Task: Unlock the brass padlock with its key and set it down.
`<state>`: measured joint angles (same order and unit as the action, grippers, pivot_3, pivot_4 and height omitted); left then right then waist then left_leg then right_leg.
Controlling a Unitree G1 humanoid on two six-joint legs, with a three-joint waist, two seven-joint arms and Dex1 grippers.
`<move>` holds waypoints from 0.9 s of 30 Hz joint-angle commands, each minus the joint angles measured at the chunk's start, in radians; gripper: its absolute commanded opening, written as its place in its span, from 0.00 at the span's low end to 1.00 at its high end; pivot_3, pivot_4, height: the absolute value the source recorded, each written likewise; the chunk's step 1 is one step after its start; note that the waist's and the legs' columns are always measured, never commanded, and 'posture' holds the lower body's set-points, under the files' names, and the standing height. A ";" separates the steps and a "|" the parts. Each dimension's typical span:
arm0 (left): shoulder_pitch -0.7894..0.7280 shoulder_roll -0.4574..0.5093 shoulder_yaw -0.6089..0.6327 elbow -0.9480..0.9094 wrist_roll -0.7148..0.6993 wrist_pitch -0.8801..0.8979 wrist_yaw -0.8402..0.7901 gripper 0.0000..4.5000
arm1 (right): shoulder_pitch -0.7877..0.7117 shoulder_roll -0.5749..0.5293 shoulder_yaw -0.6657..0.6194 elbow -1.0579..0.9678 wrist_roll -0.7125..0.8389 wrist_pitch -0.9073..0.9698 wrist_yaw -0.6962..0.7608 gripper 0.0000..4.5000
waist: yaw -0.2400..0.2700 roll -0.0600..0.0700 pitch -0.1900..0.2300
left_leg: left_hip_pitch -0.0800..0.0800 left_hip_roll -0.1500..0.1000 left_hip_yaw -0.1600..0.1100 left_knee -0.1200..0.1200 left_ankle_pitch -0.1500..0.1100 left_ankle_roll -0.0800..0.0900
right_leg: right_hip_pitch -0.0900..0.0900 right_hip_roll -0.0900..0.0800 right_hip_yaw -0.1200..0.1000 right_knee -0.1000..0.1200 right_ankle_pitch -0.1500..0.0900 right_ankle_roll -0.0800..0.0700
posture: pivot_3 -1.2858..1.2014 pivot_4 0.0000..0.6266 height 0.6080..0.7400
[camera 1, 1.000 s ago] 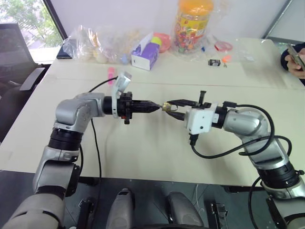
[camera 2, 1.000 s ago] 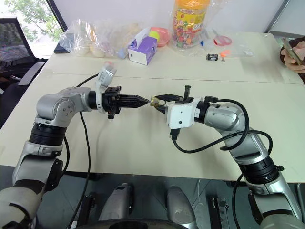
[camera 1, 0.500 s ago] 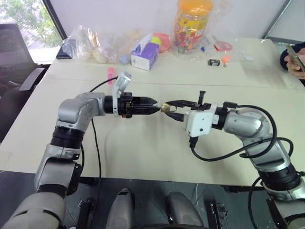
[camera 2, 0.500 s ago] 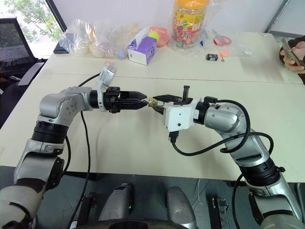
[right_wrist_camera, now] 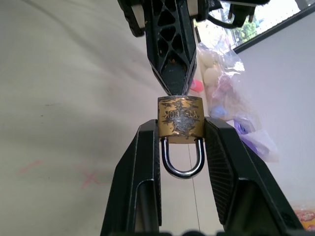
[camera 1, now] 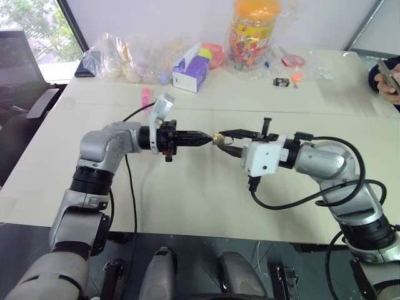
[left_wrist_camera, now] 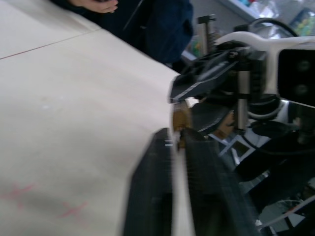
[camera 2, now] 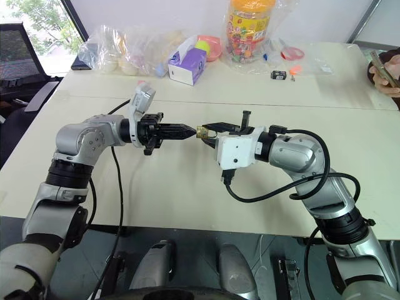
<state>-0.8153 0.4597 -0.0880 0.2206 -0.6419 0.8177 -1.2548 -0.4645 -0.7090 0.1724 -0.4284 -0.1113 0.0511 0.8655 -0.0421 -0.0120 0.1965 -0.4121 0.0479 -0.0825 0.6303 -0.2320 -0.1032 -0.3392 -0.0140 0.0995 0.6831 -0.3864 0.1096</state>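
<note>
The brass padlock (right_wrist_camera: pixel 180 119), small and worn with a silvery shackle, hangs in mid-air above the table (camera 1: pixel 187 187). My right gripper (right_wrist_camera: pixel 180 129) is shut on it, one finger on each side of its body, the shackle pointing back between the fingers. My left gripper (camera 1: pixel 209 138) comes level from the opposite side. It is shut, and its fingertips (right_wrist_camera: pixel 175 83) press against the padlock's bottom face. The key is hidden where those tips meet the padlock. In the left wrist view the padlock (left_wrist_camera: pixel 182 117) sits just past my own fingers (left_wrist_camera: pixel 157 167).
At the far edge of the table stand a purple tissue box (camera 1: pixel 190 69), a candy jar (camera 1: pixel 253 31) and plastic bags (camera 1: pixel 119 59). A pink item (camera 1: pixel 145 97) and a small black-and-silver object (camera 1: pixel 281 81) lie nearer. A person's hand (camera 1: pixel 389 75) holds a phone at the far right.
The left gripper's fingers spread half a second ago and have closed again at the padlock's base. The right gripper and padlock have stayed in place.
</note>
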 commanded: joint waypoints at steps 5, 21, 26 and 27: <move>0.020 0.019 -0.018 -0.068 0.048 -0.069 0.003 0.02 | -0.020 -0.001 -0.023 -0.054 0.031 -0.003 0.009 0.15 | 0.000 0.000 0.000 | 0.000 0.000 0.000 0.000 0.000 0.000 | 0.000 0.000 0.000 0.000 0.000 0.000 | 0.52 0.24 1.00; 0.081 -0.057 -0.084 -0.048 0.384 -0.842 0.040 0.02 | -0.032 0.005 -0.023 -0.059 0.059 0.024 0.041 0.15 | 0.004 0.000 0.000 | 0.000 0.000 0.000 0.000 0.000 0.000 | 0.000 0.000 0.000 0.000 0.000 0.000 | 0.52 0.24 1.00; 0.079 -0.060 -0.082 -0.034 0.356 -0.785 0.022 0.02 | -0.032 0.007 -0.026 -0.057 0.058 0.024 0.045 0.15 | 0.002 0.000 0.000 | 0.000 0.000 0.000 0.000 0.000 0.000 | 0.000 0.000 0.000 0.000 0.000 0.000 | 0.52 0.24 1.00; 0.075 -0.054 -0.076 -0.046 0.316 -0.672 0.024 0.02 | -0.032 0.008 -0.027 -0.058 0.057 0.024 0.046 0.15 | 0.002 0.000 0.000 | 0.000 0.000 0.000 0.000 0.000 0.000 | 0.000 0.000 0.000 0.000 0.000 0.000 | 0.52 0.24 1.00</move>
<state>-0.7336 0.4092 -0.1567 0.1903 -0.2892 0.0182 -1.2435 -0.4667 -0.7211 0.1374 -0.4252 -0.0964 0.1034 0.9101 -0.0398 -0.0120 0.1965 -0.4121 0.0478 -0.0823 0.6304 -0.2321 -0.1032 -0.3390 -0.0141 0.0995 0.6830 -0.3864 0.1096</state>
